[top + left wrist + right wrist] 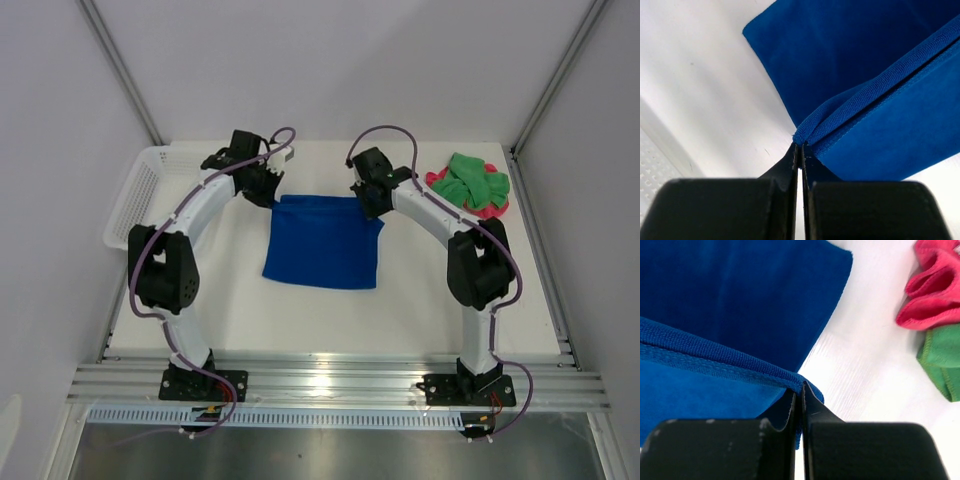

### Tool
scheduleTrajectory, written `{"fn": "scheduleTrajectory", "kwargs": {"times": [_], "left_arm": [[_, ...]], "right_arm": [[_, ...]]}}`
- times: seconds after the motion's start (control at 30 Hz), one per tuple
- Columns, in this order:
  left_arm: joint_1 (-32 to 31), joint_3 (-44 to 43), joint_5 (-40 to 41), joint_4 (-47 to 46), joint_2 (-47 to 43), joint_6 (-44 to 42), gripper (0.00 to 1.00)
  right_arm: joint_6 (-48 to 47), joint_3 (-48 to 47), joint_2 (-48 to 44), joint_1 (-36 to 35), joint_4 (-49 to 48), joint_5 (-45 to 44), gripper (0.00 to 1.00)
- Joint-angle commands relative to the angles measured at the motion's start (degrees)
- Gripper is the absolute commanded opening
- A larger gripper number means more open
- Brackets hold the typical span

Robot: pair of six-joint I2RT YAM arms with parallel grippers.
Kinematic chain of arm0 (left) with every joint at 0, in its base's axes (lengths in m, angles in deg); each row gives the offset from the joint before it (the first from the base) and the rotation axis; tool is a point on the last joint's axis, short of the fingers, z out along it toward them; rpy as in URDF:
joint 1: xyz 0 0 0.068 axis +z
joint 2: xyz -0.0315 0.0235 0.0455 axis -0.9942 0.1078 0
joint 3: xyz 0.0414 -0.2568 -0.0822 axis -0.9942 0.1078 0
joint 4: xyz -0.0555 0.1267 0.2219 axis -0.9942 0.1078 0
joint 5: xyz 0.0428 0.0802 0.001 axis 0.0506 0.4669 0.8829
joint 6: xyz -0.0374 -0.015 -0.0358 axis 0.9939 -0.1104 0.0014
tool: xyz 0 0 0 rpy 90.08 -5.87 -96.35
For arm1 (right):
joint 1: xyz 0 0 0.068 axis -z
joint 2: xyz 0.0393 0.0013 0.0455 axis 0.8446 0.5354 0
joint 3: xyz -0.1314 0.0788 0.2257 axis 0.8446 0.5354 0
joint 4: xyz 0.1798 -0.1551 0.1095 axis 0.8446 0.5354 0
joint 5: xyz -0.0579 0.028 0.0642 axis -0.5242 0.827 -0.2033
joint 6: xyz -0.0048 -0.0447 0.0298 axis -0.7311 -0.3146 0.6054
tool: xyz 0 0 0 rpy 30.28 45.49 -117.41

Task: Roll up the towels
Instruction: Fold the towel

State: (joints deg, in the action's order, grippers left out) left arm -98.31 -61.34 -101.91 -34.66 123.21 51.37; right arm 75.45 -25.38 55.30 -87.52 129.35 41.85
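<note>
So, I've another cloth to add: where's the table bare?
Bare: the near strip of white table between the royal blue microfibre towel and the arm bases. Crowded: far right, the heaped green towel and pink-red towel.

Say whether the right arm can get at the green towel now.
Probably not yet: the right tool is shut on the blue towel. Only bare table lies between it and the green towel.

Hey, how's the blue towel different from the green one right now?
The blue towel lies spread out in the middle; the green towel is bunched up at the far right. The blue towel is pinched at its far corners by the left tool and right tool; nothing holds the green towel. The green towel sits heaped with the pink towel; the blue towel lies alone. Both are hemmed cloths, neither rolled yet.
</note>
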Motion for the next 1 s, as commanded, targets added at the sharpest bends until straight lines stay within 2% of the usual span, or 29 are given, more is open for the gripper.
{"fn": "scheduleTrajectory", "kwargs": {"times": [0.0,0.2,0.53,0.6,0.67,0.7,0.8,0.83,0.97], "left_arm": [[0.88,-3.43,4.51,0.47,2.05,0.14,0.01],[0.88,-5.89,5.66,0.56,4.61,0.23,0.01],[0.88,-8.27,6.54,0.65,8.65,0.58,0.01],[0.88,-8.71,6.71,0.73,9.53,0.58,0.01],[0.88,-9.32,6.98,0.82,10.14,0.49,0.01],[0.88,-9.76,7.07,1.08,10.93,0.49,0.01],[0.88,-11.17,6.45,1.61,12.34,0.5,0.1],[0.88,-11.69,6.19,1.61,12.69,0.58,0.2],[1.05,-13.01,5.14,1.61,13.84,0.67,0.42]], "right_arm": [[-2.2,-3.55,3.44,1.32,2.24,-6.74,0.0],[-3.7,-7.68,7.49,1.94,1.8,-6.65,0.0],[-3.61,-7.07,10.13,3.17,-1.71,-6.04,0.03],[-3.87,-7.07,10.65,3.35,-2.41,-5.17,0.06],[-3.96,-7.42,11.09,3.61,-2.85,-4.02,0.13],[-3.96,-7.42,11.44,3.61,-3.38,-3.93,0.23],[-3.87,-7.51,12.06,4.4,-4.87,-2.79,0.31],[-3.52,-7.51,12.32,4.58,-5.23,-2.35,0.35],[-1.77,-8.21,13.91,7.29,-6.37,1.94,0.41]]}}
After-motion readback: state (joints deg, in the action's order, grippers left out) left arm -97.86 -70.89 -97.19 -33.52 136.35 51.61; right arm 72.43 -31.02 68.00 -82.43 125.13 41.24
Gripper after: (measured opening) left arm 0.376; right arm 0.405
